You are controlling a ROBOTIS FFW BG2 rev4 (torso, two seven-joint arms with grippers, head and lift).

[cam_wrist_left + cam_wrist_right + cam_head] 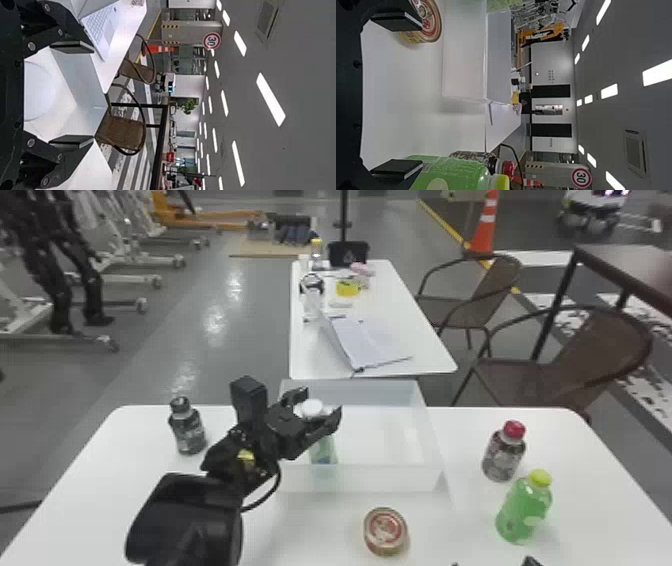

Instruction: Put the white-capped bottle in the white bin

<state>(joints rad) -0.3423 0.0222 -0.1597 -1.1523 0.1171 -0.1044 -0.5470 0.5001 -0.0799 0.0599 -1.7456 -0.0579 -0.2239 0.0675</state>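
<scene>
The white-capped plastic bottle (pixel 323 450) stands in the white plastic bin (pixel 370 479), by the far edge of the table (pixel 450 520). The black left tool (pixel 320 404) is released around the cap (pixel 312 408); placing seems done, withdrawal remains.

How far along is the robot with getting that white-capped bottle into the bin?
Nearly there: the white-capped bottle stands inside the white bin. The left hand is around its cap, fingers open, so nothing appears gripped there. What's left is probably just moving that hand clear.
</scene>
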